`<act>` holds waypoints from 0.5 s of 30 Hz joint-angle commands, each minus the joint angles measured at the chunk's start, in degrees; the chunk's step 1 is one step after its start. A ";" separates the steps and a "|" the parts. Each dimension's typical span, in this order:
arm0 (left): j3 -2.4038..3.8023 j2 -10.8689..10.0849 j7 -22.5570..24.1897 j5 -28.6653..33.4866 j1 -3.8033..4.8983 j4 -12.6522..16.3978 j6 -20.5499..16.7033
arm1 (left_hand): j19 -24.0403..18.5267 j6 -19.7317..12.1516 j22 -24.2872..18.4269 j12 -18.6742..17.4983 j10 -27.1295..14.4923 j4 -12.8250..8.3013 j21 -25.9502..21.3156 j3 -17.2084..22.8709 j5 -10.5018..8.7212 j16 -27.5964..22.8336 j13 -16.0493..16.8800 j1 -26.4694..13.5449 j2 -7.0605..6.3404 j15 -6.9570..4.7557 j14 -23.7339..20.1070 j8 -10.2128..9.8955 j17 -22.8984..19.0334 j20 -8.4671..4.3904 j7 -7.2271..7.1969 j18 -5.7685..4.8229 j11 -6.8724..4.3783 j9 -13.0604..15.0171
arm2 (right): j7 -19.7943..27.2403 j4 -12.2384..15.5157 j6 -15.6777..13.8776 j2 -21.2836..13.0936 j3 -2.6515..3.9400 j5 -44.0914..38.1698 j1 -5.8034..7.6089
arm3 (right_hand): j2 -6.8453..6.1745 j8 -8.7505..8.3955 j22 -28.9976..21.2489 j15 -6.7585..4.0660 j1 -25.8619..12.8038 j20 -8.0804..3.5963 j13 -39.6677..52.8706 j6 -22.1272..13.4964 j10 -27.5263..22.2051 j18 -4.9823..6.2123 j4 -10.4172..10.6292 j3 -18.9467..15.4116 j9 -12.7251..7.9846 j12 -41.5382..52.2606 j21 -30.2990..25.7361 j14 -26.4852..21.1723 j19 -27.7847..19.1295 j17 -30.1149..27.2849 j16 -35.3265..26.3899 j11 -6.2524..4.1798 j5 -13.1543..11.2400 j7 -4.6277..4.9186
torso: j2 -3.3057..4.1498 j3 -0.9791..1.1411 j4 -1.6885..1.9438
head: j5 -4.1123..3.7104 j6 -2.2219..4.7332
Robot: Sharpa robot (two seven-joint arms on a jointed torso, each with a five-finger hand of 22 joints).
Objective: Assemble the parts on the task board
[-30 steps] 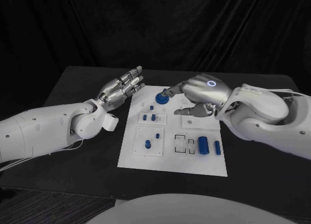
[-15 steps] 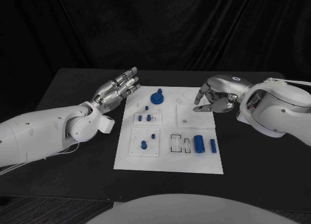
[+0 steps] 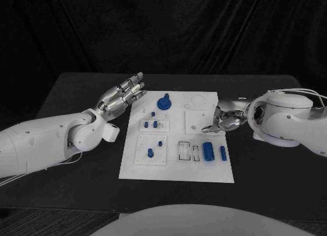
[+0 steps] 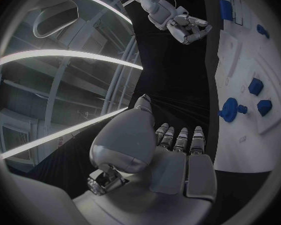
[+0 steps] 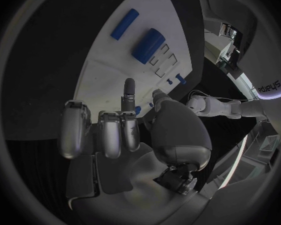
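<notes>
The white task board (image 3: pixel 176 167) lies mid-table. A round blue part (image 3: pixel 164 103) stands at its far left corner, free of both hands. Two small blue pegs (image 3: pixel 157 123) stand in a plate nearer me, and two more blue pieces (image 3: pixel 155 148) sit below them. Blue cylinders (image 3: pixel 208 151) lie in the near right area. My left hand (image 3: pixel 124 93) hovers flat with fingers spread, just left of the board's far edge, holding nothing. My right hand (image 3: pixel 224 120) hangs over the board's right edge with fingers curled in and nothing in them. The right wrist view shows that hand (image 5: pixel 122 135) above the board (image 5: pixel 109 75) and the cylinders (image 5: pixel 148 43).
The black table (image 3: pixel 78 88) runs wide on both sides of the board. In the left wrist view the round blue part (image 4: pixel 229 109) and the pegs (image 4: pixel 255 86) stand beside my left hand (image 4: pixel 172 155), with the right hand (image 4: pixel 187 27) far across.
My right hand let go of the round blue part, which now stands on the board, and drew back to the right and nearer along the board's edge. The left hand stayed put.
</notes>
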 commanded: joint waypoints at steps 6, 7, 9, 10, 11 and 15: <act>0.06 0.25 3.88 0.27 -0.15 0.09 0.49 | -0.01 0.34 -0.05 -0.20 0.00 -0.01 -0.31 0.28 0.27 -0.21 -0.07 0.79 -0.06 0.22 -0.02 0.24 -0.06 0.41 0.08 -0.32 0.62 0.06 | -7.00 -0.29 4.89 1.21 0.03 4.18 -0.98 | 1.22 1.69 12.80 -1.32 -5.45 -1.15 15.05 2.86 5.99 -1.76 0.10 -1.16 4.15 1.88 5.12 6.00 3.71 15.05 1.01 -1.42 0.20 -1.17 | -0.02 -0.11 0.13 | 0.01 0.00; 0.06 0.26 3.89 0.27 -0.16 0.09 0.50 | -0.01 0.34 -0.05 -0.20 0.00 -0.01 -0.31 0.28 0.28 -0.21 -0.07 0.80 -0.06 0.22 -0.02 0.24 -0.06 0.41 0.10 -0.31 0.65 0.06 | -7.18 -0.29 4.89 1.29 0.03 4.24 -1.09 | 1.22 1.71 12.80 -1.32 -5.45 -1.15 15.05 2.88 5.99 -1.76 0.10 -1.16 4.18 1.88 5.13 6.00 3.71 15.05 1.01 -1.43 0.21 -1.18 | -0.02 -0.12 0.13 | 0.02 0.00; 0.06 0.29 3.89 0.27 -0.17 0.09 0.53 | -0.01 0.34 -0.05 -0.20 0.00 0.00 -0.31 0.29 0.28 -0.21 -0.07 0.82 -0.06 0.22 -0.02 0.24 -0.06 0.41 0.11 -0.31 0.66 0.06 | -7.70 -0.30 4.99 1.54 0.03 4.39 -1.47 | 1.06 2.98 12.74 -1.63 -5.94 -1.40 15.05 3.47 5.99 -1.71 0.11 -1.33 6.06 1.88 5.08 5.92 3.59 14.72 0.85 -1.83 0.16 -1.61 | 0.02 -0.17 0.11 | 0.04 0.00; 0.06 0.30 3.89 0.27 -0.17 0.10 0.55 | -0.01 0.34 -0.05 -0.20 0.00 0.00 -0.31 0.29 0.28 -0.21 -0.07 0.82 -0.06 0.22 -0.02 0.24 -0.06 0.41 0.11 -0.31 0.66 0.06 | -7.98 -0.29 5.14 1.65 0.03 4.45 -1.66 | 0.97 3.39 12.73 -1.73 -6.16 -1.49 15.05 3.40 5.99 -1.71 0.13 -1.39 6.76 1.88 5.10 5.88 3.56 14.55 0.76 -1.93 0.07 -1.72 | 0.01 -0.17 0.11 | 0.05 0.00; 0.06 0.30 3.89 0.27 -0.17 0.11 0.56 | -0.01 0.34 -0.05 -0.20 0.00 0.00 -0.31 0.29 0.28 -0.21 -0.07 0.82 -0.06 0.22 -0.02 0.24 -0.06 0.41 0.11 -0.31 0.66 0.06 | -8.22 -0.27 5.30 1.73 0.03 4.48 -1.81 | 0.93 3.60 12.71 -1.77 -6.34 -1.54 15.05 3.37 5.99 -1.70 0.15 -1.43 7.11 1.88 5.08 5.88 3.54 14.53 0.76 -1.97 0.01 -1.77 | 0.01 -0.18 0.11 | 0.05 0.00; 0.06 0.27 3.88 0.27 -0.18 0.15 0.60 | -0.01 0.34 -0.05 -0.20 0.00 0.00 -0.31 0.30 0.31 -0.21 -0.07 0.85 -0.06 0.22 -0.02 0.24 -0.06 0.41 0.14 -0.30 0.70 0.06 | -9.12 -0.27 6.05 2.04 0.03 4.57 -2.37 | 0.47 4.81 12.68 -1.99 -7.55 -1.75 15.05 2.94 5.99 -1.68 0.22 -1.65 9.32 1.88 5.11 5.78 3.43 14.08 0.53 -2.22 -1.18 -2.01 | 0.00 -0.14 0.06 | 0.22 0.00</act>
